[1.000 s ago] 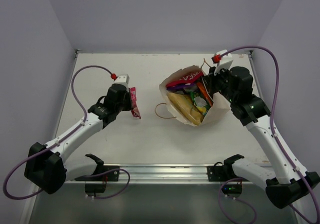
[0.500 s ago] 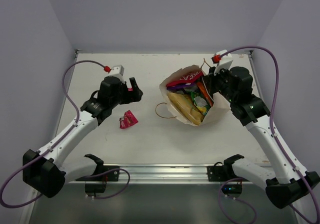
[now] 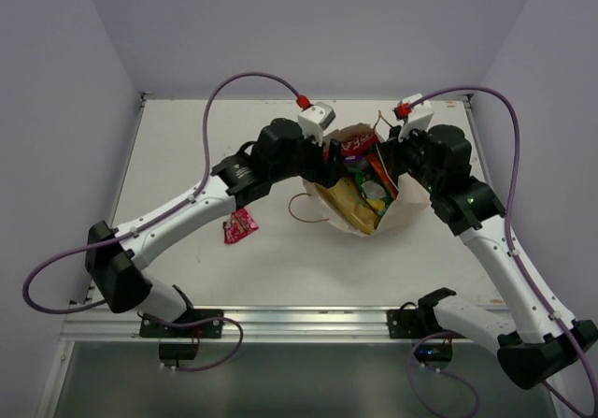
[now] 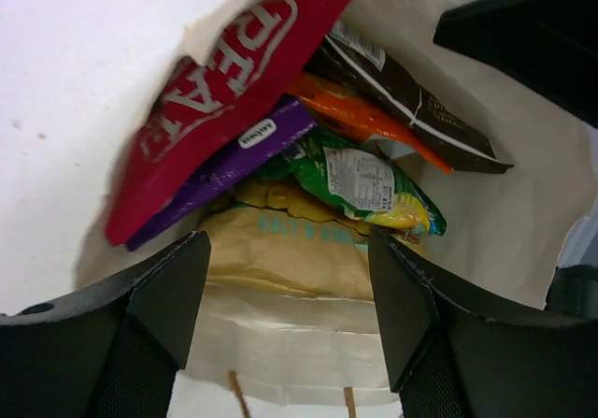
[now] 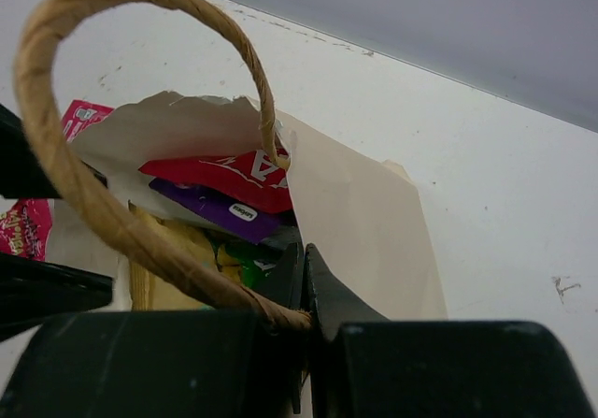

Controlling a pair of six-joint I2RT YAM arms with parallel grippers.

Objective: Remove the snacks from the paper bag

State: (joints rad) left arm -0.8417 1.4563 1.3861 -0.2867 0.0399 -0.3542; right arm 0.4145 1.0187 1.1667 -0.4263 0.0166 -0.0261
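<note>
The paper bag point(image 3: 400, 214) lies on its side at the table's middle right, its mouth towards the left. My right gripper point(image 3: 397, 156) is shut on the bag's looped string handle point(image 5: 65, 175). My left gripper point(image 4: 285, 296) hangs open at the mouth, over the tan chip bag point(image 4: 280, 259) and holding nothing. Inside lie a red packet point(image 4: 224, 100), a purple one point(image 4: 224, 170), a green one point(image 4: 364, 180), an orange one point(image 4: 364, 119) and a brown one point(image 4: 411, 100). A pink packet point(image 3: 240, 224) lies on the table left of the bag.
The second string handle point(image 3: 301, 208) loops out at the bag's left side. The table's raised edge point(image 3: 280, 100) runs along the back, with grey walls on three sides. Both arm bases sit on the rail point(image 3: 299, 320) at the near edge.
My left gripper opened and dropped the pink packet onto the table, then swung right to the bag's mouth. The right arm and the bag stayed put.
</note>
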